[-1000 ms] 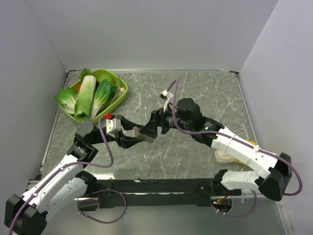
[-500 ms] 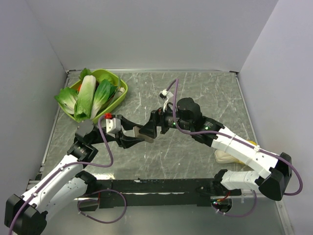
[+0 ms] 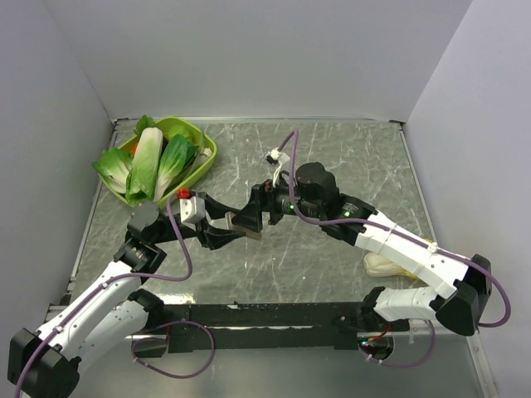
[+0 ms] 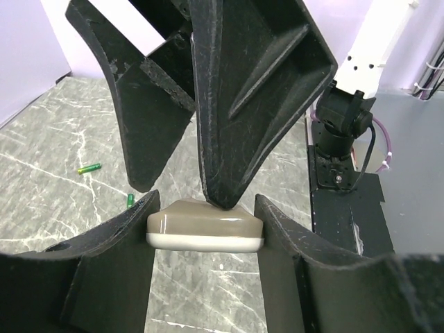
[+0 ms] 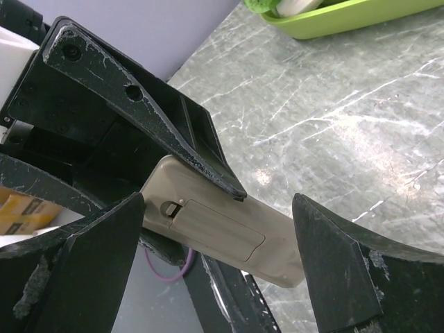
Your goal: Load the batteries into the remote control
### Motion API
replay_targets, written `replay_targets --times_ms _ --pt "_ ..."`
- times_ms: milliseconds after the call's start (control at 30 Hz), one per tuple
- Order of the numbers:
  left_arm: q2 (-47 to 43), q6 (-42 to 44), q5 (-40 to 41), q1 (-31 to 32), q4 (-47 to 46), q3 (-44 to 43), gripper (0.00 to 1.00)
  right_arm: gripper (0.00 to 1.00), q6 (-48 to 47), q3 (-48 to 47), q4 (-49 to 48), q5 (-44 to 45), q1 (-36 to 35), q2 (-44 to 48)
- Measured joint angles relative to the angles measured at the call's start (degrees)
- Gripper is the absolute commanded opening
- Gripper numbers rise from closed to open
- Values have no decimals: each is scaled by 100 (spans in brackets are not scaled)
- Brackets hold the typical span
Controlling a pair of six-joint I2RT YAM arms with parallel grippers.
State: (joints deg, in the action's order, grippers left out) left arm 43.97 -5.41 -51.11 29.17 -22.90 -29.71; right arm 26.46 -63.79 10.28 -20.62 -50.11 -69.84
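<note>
Likely light, rigid, slick remote (image 4: pixel 205 232) clamped by long edges in left fingers (image 4: pixel 111 277); right fingers (image 5: pixel 347 277), 3 o'clock, spread wide, empty.

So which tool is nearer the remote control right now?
Left. The left tool is clamped on the remote control, a finger on each side. The right tool is open, straddling its grey-brown back without gripping; whether a fingertip touches is unclear.

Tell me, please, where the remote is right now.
The remote is over the table's middle in the top view, pinched in the left gripper, with the open right gripper right beside it.
</note>
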Motion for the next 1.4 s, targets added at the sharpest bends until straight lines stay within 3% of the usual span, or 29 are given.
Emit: replay_targets --times_ms 733,1400 --pt "-42 -203 87 0 -66 7 2 93 627 831 -772 197 247 369" --pt "-37 -286 85 2 -273 17 1 93 671 997 -1038 153 254 492"
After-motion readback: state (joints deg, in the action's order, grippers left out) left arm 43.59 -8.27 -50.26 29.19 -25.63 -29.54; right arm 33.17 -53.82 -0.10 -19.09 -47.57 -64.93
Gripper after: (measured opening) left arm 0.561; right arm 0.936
